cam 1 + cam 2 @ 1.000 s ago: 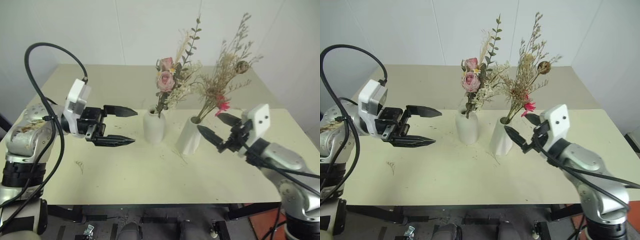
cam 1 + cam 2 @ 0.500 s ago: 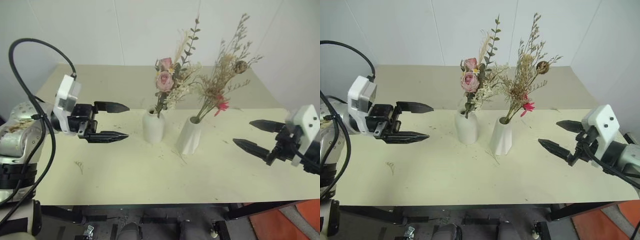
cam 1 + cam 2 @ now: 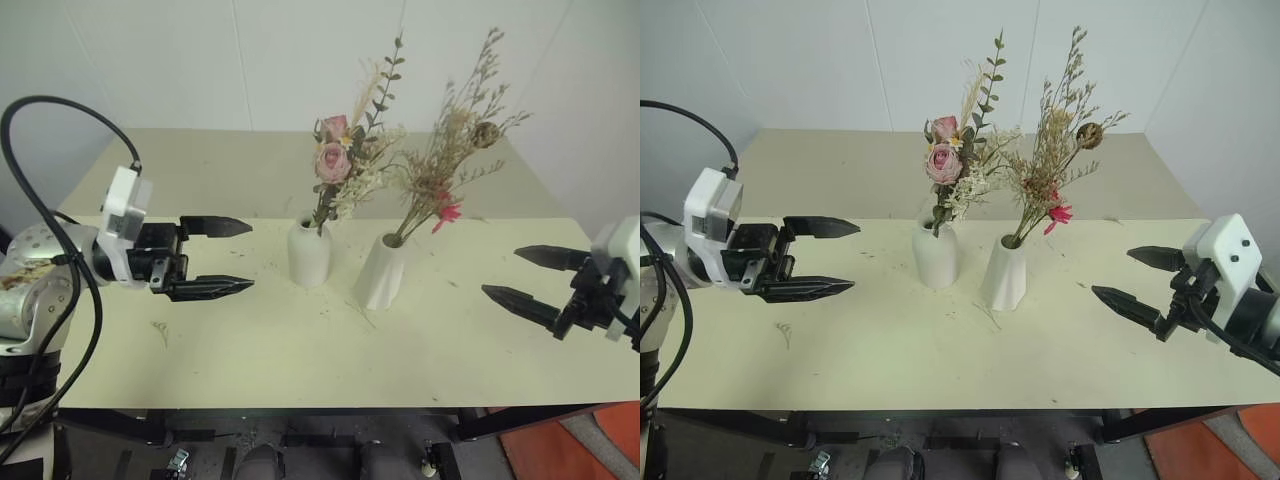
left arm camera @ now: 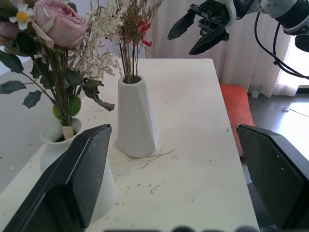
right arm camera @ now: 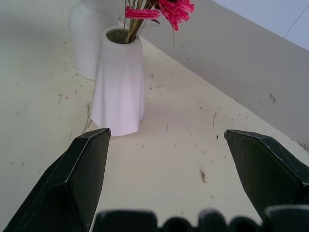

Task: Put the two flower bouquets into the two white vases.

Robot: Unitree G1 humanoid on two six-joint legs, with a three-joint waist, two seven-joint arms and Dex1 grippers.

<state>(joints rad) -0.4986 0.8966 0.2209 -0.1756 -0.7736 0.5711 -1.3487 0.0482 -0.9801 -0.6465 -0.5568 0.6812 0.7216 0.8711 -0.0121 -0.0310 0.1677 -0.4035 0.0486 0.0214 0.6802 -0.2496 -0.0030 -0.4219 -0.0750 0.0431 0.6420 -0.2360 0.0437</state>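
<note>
Pale pink roses with green sprigs (image 3: pixel 333 160) stand upright in the rounded bottle-shaped white vase (image 3: pixel 309 252). To its right, brown dried twigs with a bright pink daisy (image 3: pixel 445 170) stand in the tapered white vase (image 3: pixel 380 272). My left gripper (image 3: pixel 250 256) hovers open to the left of the bottle vase, pointing at it, well apart from it and holding nothing. At the table's right edge my right gripper (image 3: pixel 500 272) is open and empty, a clear gap away from the tapered vase (image 5: pixel 118 92). The left wrist view shows both vases and the right gripper (image 4: pixel 179 45) beyond them.
The pale table (image 3: pixel 300 340) carries small bits of plant debris near the vases. A white wall (image 3: pixel 250 60) rises behind it. A black cable (image 3: pixel 40 110) loops above my left arm. An orange patch of floor (image 3: pixel 590 440) lies beyond the right front corner.
My right gripper has pulled away from the tapered vase toward the table's right edge, staying open. The left gripper has hardly moved. Both bouquets stand still in their vases.
</note>
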